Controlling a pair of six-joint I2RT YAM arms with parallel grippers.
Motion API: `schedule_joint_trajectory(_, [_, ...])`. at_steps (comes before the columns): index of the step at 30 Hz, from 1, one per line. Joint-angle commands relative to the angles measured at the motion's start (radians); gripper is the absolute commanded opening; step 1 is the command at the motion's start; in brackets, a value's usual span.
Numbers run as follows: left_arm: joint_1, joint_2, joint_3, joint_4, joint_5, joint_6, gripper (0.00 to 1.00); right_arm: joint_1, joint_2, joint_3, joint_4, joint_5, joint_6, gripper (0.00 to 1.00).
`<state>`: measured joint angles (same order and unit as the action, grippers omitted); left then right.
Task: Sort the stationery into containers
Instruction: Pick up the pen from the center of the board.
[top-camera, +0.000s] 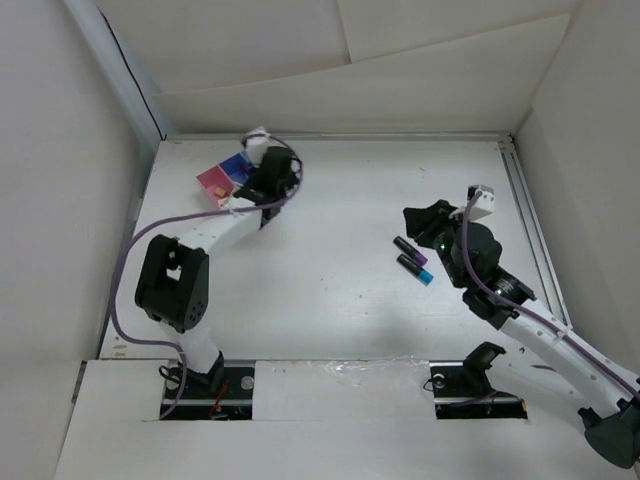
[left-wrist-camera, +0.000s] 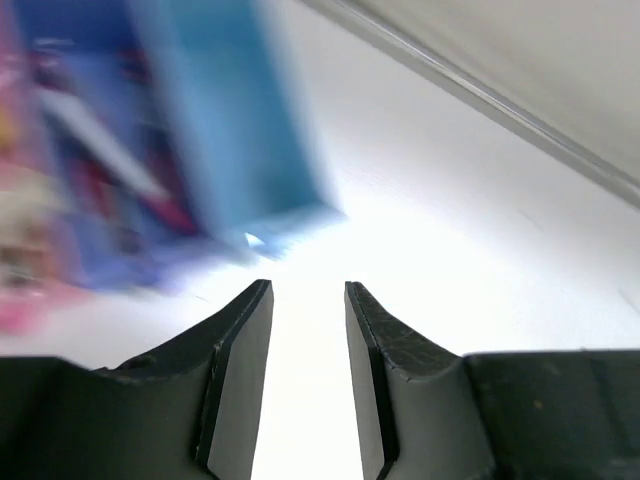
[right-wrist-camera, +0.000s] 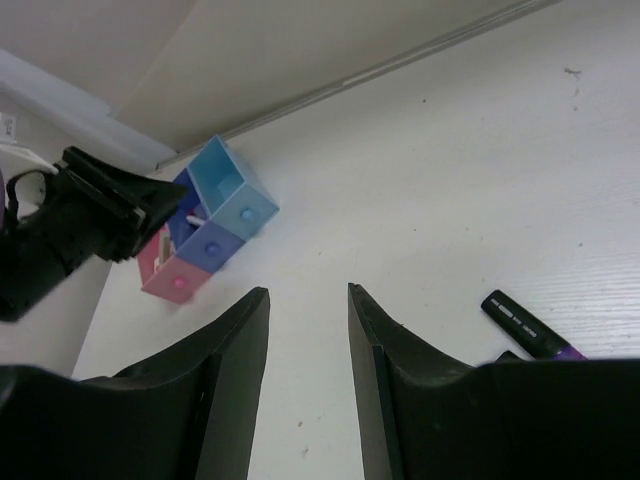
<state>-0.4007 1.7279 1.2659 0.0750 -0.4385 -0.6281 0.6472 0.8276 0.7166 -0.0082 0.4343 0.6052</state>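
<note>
The containers are three joined bins at the far left: pink (top-camera: 211, 183), medium blue (top-camera: 237, 167), and light blue (right-wrist-camera: 226, 184), which my left arm hides from above. Blurred pens (left-wrist-camera: 105, 150) lie in the medium blue bin (left-wrist-camera: 75, 215). A small beige eraser (top-camera: 217, 187) sits in the pink bin. My left gripper (top-camera: 262, 178) is open and empty, right beside the bins (left-wrist-camera: 235, 120). Two dark markers, one with a purple end (top-camera: 404, 246) and one with a cyan end (top-camera: 415, 269), lie on the table. My right gripper (top-camera: 425, 222) is open and empty just above them; the purple one also shows in the right wrist view (right-wrist-camera: 530, 325).
White walls enclose the table, with a metal rail (top-camera: 528, 205) along the right edge and another (top-camera: 130, 90) at the far left. A purple cable (top-camera: 125, 265) loops beside my left arm. The bins stand near the far left corner.
</note>
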Motion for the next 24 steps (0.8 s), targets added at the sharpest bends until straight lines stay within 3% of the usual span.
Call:
schedule_joint_trajectory(1, [-0.27, -0.048, -0.045, 0.132, 0.038, 0.013, 0.31, -0.008, -0.059, 0.0, 0.045, 0.093, -0.012, 0.43])
schedule_joint_trajectory(5, [-0.508, 0.054, -0.004, 0.059, -0.054, 0.004, 0.27, -0.008, -0.097, -0.022, 0.045, 0.145, -0.001, 0.42])
schedule_joint_trajectory(12, [-0.74, 0.151, -0.003, 0.049, -0.059, -0.087, 0.3, -0.008, -0.137, -0.011, -0.015, 0.231, 0.038, 0.43])
schedule_joint_trajectory(20, [-0.777, 0.255, 0.018, 0.115, 0.003, -0.191, 0.45, -0.008, -0.168, -0.011, -0.038, 0.256, 0.047, 0.45])
schedule_joint_trajectory(24, [-0.788, 0.295, 0.056, 0.14, 0.008, -0.191, 0.45, -0.008, -0.168, -0.002, -0.049, 0.256, 0.047, 0.45])
